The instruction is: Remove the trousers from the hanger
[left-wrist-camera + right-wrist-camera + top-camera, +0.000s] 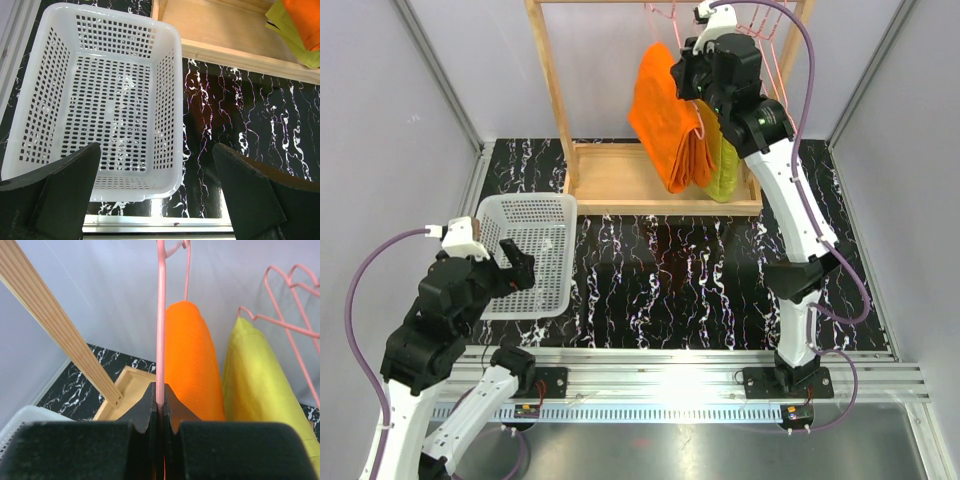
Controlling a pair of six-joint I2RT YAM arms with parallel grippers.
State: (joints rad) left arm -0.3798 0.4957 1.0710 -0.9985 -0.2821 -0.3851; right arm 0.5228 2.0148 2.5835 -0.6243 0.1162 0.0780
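Bright orange cloth trousers (pixel 662 112) hang folded over a thin pink wire hanger (pixel 160 315) on the wooden rack (pixel 550 90), at twelve o'clock on the black marbled desk (pixel 670 280). My right claw (pixel 160 392) is pinched tight on the hanger's wire, probably to steady it for stripping the cloth. A yellow-green garment (pixel 255 385) hangs at their three o'clock. My left claw (pixel 156 150) gapes wide, holding nothing, above the white plastic basket (pixel 530 200) at eight o'clock.

A rack (pixel 620 185) is set at the back of the counter (pixel 670 285). The trousers (pixel 665 115) are hung on the hanger (pixel 160 315) within it, with a second garment (pixel 725 170) just to their right. A basket (pixel 535 208) is placed at the front left, beneath the left gripper (pixel 156 150).
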